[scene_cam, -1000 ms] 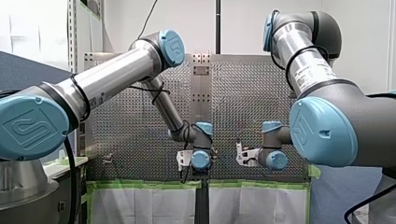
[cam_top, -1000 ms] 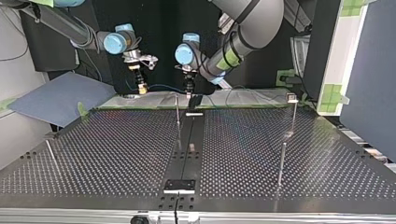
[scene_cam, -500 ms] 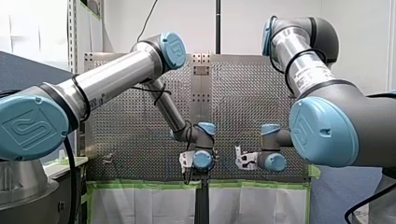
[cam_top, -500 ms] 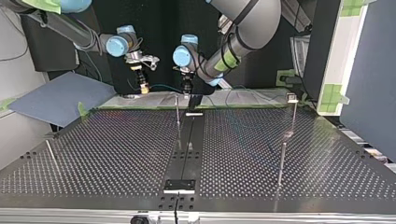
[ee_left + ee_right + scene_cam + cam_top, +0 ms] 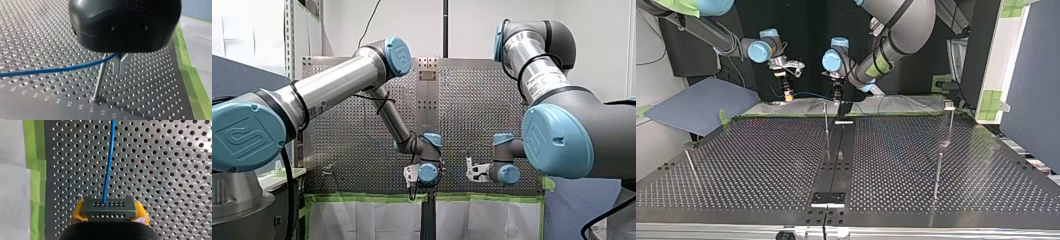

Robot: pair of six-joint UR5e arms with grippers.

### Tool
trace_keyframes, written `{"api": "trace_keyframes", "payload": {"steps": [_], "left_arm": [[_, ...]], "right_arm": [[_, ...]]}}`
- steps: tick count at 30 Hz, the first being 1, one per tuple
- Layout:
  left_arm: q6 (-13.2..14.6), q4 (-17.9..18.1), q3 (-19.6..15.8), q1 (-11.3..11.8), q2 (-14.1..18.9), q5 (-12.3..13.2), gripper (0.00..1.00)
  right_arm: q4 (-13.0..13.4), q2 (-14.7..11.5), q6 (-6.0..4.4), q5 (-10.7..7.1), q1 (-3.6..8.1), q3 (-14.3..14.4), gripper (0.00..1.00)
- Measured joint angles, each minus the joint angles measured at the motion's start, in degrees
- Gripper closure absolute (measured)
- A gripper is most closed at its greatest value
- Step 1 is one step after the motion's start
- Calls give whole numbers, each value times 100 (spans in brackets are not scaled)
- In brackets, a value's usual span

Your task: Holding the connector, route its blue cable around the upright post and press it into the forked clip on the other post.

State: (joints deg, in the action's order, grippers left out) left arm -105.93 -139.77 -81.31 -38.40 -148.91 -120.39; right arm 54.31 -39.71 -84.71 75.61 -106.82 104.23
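Nudged toward the top view's 9 o'clock, my right gripper (image 5: 109,213) pinches the dark perforated connector (image 5: 108,206); its blue cable (image 5: 108,170) reaches my left gripper (image 5: 120,72), passing just under it beside the thin steel post (image 5: 99,80): routing unfinished.

Robot lab — perforated table (image 5: 761,150), green tape (image 5: 362,197), 2 industrial arms (image 5: 332,85).

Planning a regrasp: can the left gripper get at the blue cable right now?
Probably yes. The blue cable runs just under my left gripper, by the upright post; nothing else shows between them.
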Motion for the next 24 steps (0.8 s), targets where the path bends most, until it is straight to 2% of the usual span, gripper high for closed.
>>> {"api": "trace_keyframes", "payload": {"steps": [15, 24], "left_arm": [[-69, -20, 140, 55, -1, 64, 100], [-160, -130, 171, 100, 0, 190, 100]], "right_arm": [[-123, 0, 13, -10, 32, -166, 100], [-163, 1, 27, -10, 34, -220, 100]]}}
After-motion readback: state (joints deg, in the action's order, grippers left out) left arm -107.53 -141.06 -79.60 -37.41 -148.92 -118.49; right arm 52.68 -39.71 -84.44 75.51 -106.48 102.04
